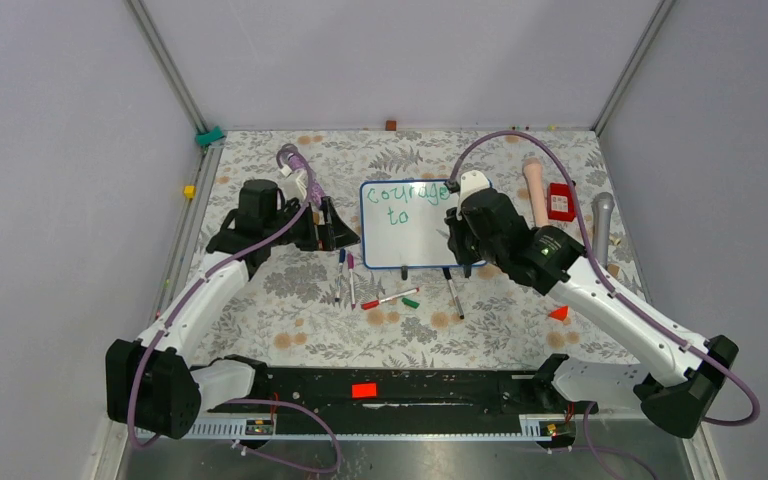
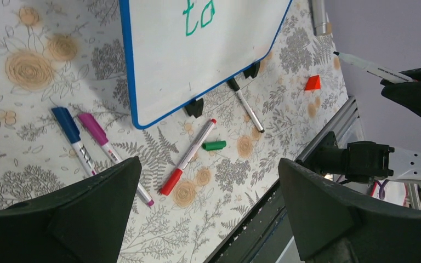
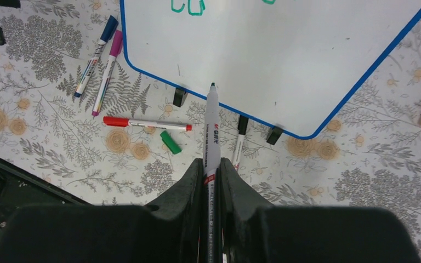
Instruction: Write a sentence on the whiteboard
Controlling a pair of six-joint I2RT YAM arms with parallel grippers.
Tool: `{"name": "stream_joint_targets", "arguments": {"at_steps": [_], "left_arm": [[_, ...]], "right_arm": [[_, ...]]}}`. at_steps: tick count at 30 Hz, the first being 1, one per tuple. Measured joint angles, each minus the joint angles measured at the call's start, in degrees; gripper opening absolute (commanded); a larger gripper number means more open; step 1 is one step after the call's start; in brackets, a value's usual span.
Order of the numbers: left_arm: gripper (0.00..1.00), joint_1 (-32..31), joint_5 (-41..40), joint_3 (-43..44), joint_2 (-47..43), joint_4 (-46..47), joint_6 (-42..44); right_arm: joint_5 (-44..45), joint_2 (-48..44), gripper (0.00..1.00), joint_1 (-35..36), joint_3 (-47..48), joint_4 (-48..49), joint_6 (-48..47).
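Looking over the tabletop [image 1: 290,300] from above, I had the whiteboard [image 1: 415,240] lying flat at 12 o'clock from my two bases, about midway between my arms. My left hand [image 1: 332,228] sat just off its 9 o'clock edge with the jaws spread wide and nothing in them. My right hand [image 3: 211,167] hung over the board's 3 o'clock side, clamped tight on a marker [image 3: 211,126].

That was the nearer and only armed hand, so I judged the writing was its job.

In my right wrist view the marker's long axis ran straight to 12 o'clock. Its tip was over the white surface just inside the blue frame at the board's near edge, between the two black clip feet. I could not tell whether the tip touched or hovered.

The sentence [image 1: 407,192] read "courage" on the top line and "to" beneath it, in green. It looked unfinished to me. The blank white after "to" lay at 12 o'clock from the tip, with "to" itself nearer 11 o'clock, so the next stroke called for a reach forward.

A green cap [image 3: 170,142] lay loose at 8 o'clock from the tip.
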Motion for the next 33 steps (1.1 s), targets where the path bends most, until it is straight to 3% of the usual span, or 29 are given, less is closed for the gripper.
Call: {"name": "stream_joint_targets", "arguments": {"at_steps": [16,33], "left_arm": [[0.99,0.0,3.43,4.85,2.32,1.6,2.91],[0.99,0.04,9.46,7.19,17.44,7.74,0.57]], "right_arm": [[2.27,-1.64,0.0,0.0,-1.84,2.38,-2.84],[2.75,2.86,0.0,0.0,-0.04,3.08,-4.66]]}}
